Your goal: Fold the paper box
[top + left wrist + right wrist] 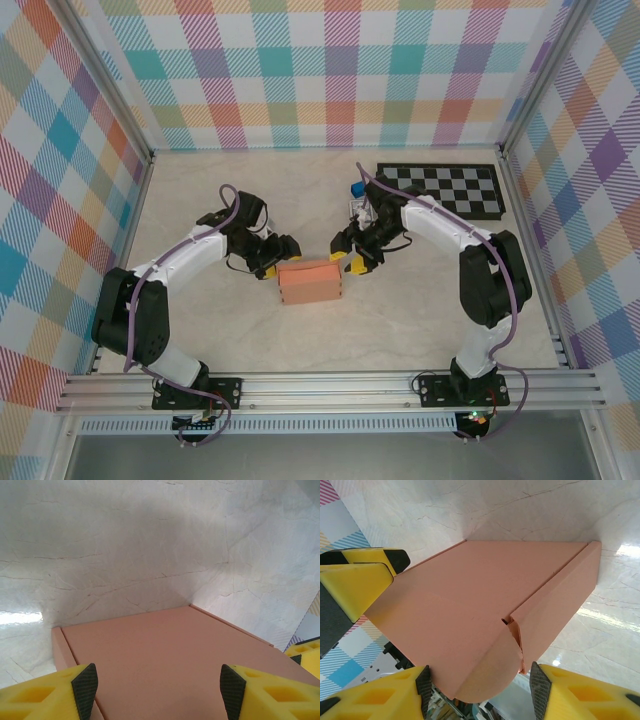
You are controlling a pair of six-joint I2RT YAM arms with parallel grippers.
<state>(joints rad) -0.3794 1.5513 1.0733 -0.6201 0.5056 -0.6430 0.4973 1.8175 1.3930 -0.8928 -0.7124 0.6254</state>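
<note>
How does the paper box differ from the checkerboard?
The box is plain salmon-orange; the checkerboard is black and white squares. The box is a raised block in the centre; the checkerboard lies flat at the far right. The box looks smaller. Both are rectangular.

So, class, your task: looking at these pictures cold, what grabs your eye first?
The salmon-orange paper box sits folded up in the middle of the table. The left gripper and right gripper, yellow-fingered and open, hover at its far corners. A black-and-white checkered mat lies at the far right.
</note>
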